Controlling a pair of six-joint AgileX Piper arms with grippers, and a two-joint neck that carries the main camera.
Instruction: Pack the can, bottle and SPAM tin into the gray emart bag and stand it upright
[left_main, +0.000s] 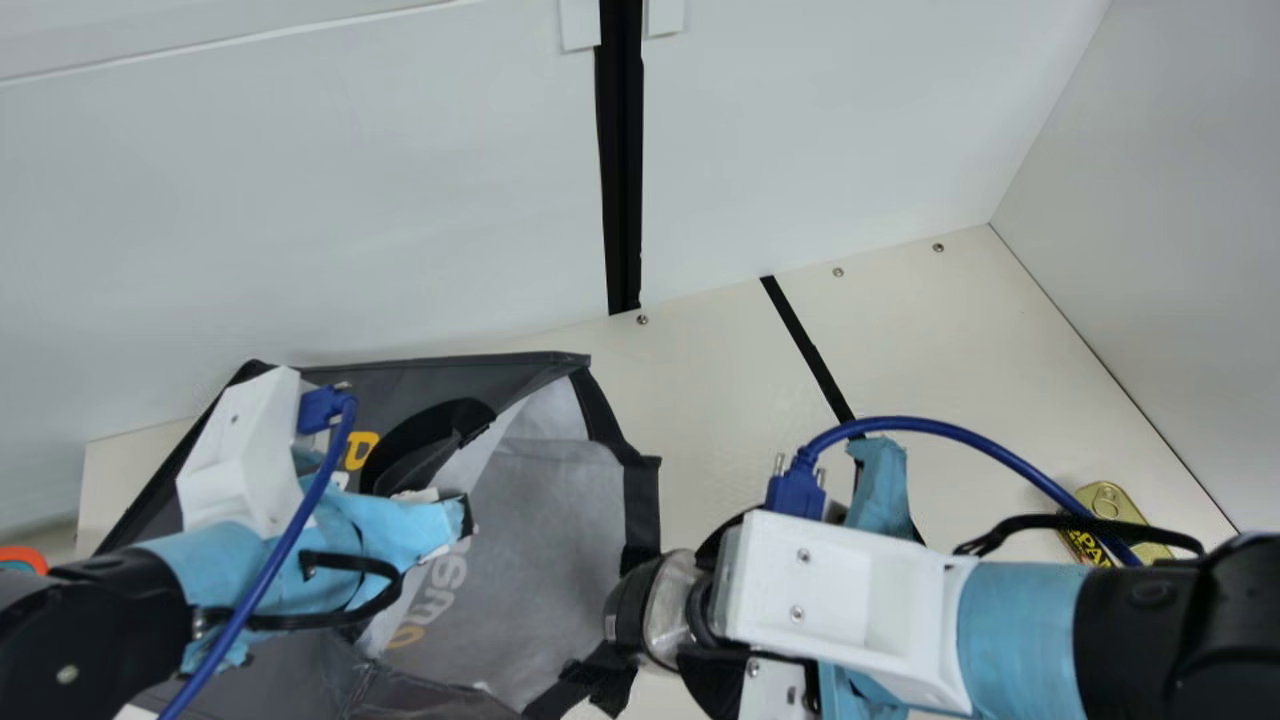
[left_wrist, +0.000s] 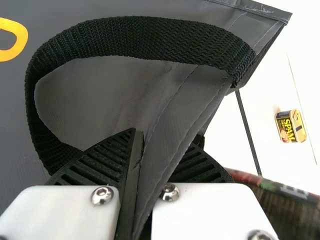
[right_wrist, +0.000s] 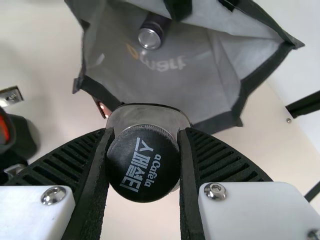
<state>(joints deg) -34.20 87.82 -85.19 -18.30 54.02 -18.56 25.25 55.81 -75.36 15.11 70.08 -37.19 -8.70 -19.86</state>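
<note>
My left gripper (left_main: 455, 525) is at the upper rim of the gray bag (left_main: 560, 540); in the left wrist view the gripper (left_wrist: 140, 175) is shut on the edge of the bag (left_wrist: 175, 120), beside its black handle. The bag lies with its mouth open toward the right arm. Just outside that mouth, my right gripper (left_main: 690, 612) holds the bottle (left_main: 668, 608). In the right wrist view the gripper (right_wrist: 144, 165) is shut around the bottle's black cap (right_wrist: 143, 164). Inside the bag lies the can (right_wrist: 151, 36). The SPAM tin (left_main: 1115, 520) lies at the table's right, partly behind a cable.
A white wall (left_main: 350, 200) with a black vertical strip stands behind the table, another wall (left_main: 1180, 230) at the right. Bare table (left_main: 720, 400) lies between bag and tin, crossed by a black line. An orange-rimmed thing (left_main: 25, 558) shows at the far left.
</note>
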